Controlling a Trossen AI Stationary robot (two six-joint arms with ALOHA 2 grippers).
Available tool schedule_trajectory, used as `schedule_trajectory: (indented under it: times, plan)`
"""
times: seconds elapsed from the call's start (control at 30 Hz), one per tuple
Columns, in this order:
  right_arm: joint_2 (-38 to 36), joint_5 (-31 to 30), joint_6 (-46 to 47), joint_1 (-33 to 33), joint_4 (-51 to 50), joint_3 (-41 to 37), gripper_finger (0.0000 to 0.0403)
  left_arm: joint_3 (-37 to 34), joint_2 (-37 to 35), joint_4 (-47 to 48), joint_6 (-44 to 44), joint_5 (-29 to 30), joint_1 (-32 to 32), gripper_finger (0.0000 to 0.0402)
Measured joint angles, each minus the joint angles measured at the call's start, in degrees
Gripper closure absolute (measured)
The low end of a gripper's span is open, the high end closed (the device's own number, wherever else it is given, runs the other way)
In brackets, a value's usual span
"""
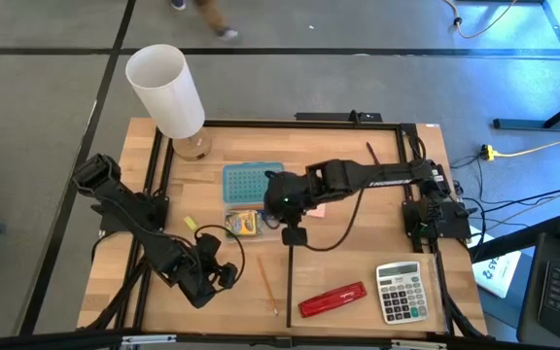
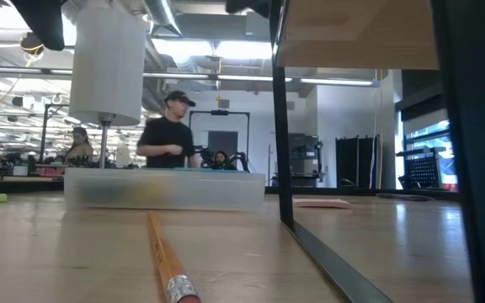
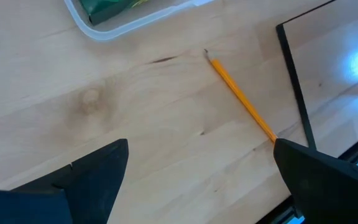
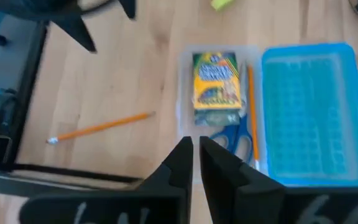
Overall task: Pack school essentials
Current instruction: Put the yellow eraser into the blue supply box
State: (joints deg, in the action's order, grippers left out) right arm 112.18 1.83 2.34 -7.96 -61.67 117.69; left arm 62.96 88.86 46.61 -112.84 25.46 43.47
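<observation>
A clear pencil case sits mid-table and holds a yellow-green crayon box, blue-handled scissors and an orange pencil. Its blue lid lies flat just beyond it. Another orange pencil lies on the wood near the front. A small yellow eraser lies left of the case. A pink pad shows right of it. My right gripper hangs shut above the case's near right side with nothing in it. My left gripper is open above the table, left of the loose pencil.
A white lamp stands at the far left corner. A red stapler and a grey calculator lie near the front right. A black frame bar runs across the wood beside the pencil. A person stands beyond the table.
</observation>
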Motion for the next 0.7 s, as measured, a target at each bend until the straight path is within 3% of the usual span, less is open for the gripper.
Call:
schedule_trajectory:
  times: [0.37,0.7]
  plan:
    - [0.0,0.3,-7.2,3.0,-6.9,0.0,0.0371,0.0,0.0,-7.0,1.7,0.0,-2.8,0.0007]
    - [0.0,0.4,-11.8,2.8,-7.3,0.0,0.0371,0.0,0.0,-10.7,2.0,1.0,-5.1,0.0007]
